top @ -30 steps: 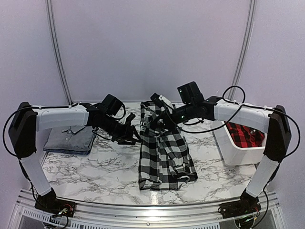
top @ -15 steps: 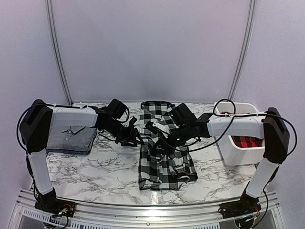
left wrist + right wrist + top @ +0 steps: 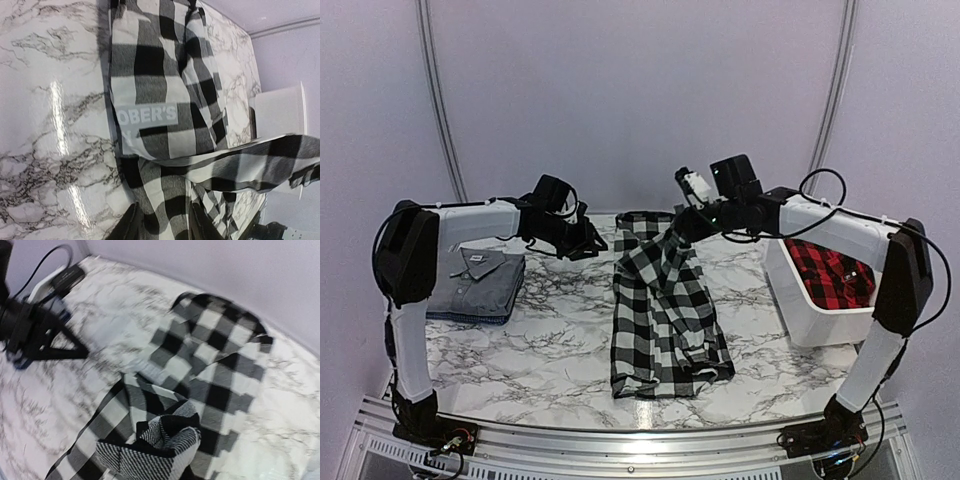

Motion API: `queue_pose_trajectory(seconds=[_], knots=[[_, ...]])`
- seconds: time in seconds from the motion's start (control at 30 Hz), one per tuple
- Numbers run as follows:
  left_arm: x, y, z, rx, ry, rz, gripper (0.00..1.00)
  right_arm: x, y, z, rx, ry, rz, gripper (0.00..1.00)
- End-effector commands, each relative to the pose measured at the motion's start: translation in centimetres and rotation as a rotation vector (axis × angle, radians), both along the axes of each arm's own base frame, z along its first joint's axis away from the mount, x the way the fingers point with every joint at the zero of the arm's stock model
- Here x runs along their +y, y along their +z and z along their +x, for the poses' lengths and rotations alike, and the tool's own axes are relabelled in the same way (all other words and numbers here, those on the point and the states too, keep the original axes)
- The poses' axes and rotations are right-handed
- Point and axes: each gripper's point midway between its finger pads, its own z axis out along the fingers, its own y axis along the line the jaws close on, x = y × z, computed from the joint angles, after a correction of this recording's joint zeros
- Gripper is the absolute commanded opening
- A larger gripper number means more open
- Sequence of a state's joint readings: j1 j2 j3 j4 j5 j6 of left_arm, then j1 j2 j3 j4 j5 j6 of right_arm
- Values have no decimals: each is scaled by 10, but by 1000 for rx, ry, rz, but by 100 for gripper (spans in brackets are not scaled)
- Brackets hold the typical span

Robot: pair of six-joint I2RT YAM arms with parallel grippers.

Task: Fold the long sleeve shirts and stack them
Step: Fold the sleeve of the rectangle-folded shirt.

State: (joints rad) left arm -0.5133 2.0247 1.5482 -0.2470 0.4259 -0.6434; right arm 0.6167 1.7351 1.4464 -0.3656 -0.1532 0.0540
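**A:** Where does the large black-and-white checked flannel shirt (image 3: 665, 325) lie?

**B:** Lengthwise down the middle of the white, grey-veined marble tabletop (image 3: 520, 350), rumpled, with its near end bunched toward the arm bases. Part of its far half is lifted off the surface, and a fold of it rises to the right pincer (image 3: 678, 228).

**A:** So that pincer has hold of it?

**B:** Yes. The right pincer is clamped tight on the checked cloth. In the right wrist view the fabric is gathered around its fingers and hangs down from them. The far end of the shirt lies flat on the marble beyond.

**A:** And the left pincer (image 3: 588, 243)?

**B:** It hovers over bare marble just left of the shirt's far end, not touching it. Its fingers (image 3: 131, 225) stand partly apart with nothing gripped between them. The left wrist view looks past them onto the shirt and a white label (image 3: 147, 116) reading "OBER'S".

**A:** The other shirts?

**B:** The plain grey collared shirt (image 3: 475, 283) lies folded at the left of the tabletop, collar up, well apart from the checked one. The red-and-black checked shirt (image 3: 832, 280) sits inside the white plastic bin (image 3: 800, 325) at the right edge.
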Motion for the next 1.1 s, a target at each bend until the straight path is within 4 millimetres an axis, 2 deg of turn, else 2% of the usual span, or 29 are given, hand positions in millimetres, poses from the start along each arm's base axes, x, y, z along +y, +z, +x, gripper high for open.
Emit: queue_pose_trajectory(seconds=[0.0,0.1,0.23,0.37,0.43,0.57,0.67,0.77,0.9,1.0,1.07], knots=[[-5,-4,35,-44,34,-5,29,-52,52,53,-120,-285,17,3],[-14,-11,54,-49,37,-17,25,-70,50,67,-130,-364,-28,2],[-26,-20,82,-74,55,-26,22,-95,54,72,-160,-495,-58,1],[-42,-20,109,-106,76,-91,19,-124,71,62,-238,-615,-49,3],[-49,-15,122,-136,89,-131,19,-124,73,58,-246,-604,-18,4],[-58,-10,150,-206,137,-194,22,-118,62,55,-212,-578,2,0],[-66,-19,167,-226,163,-254,23,-119,64,49,-215,-576,32,1],[-70,-25,179,-238,188,-311,24,-104,71,42,-223,-491,85,2],[-68,-38,195,-243,240,-355,25,-64,76,23,-238,-296,109,3],[-66,-51,204,-230,269,-377,25,-27,67,1,-209,-94,95,7],[-59,-61,210,-220,306,-373,25,-5,51,-17,-170,25,61,7]])
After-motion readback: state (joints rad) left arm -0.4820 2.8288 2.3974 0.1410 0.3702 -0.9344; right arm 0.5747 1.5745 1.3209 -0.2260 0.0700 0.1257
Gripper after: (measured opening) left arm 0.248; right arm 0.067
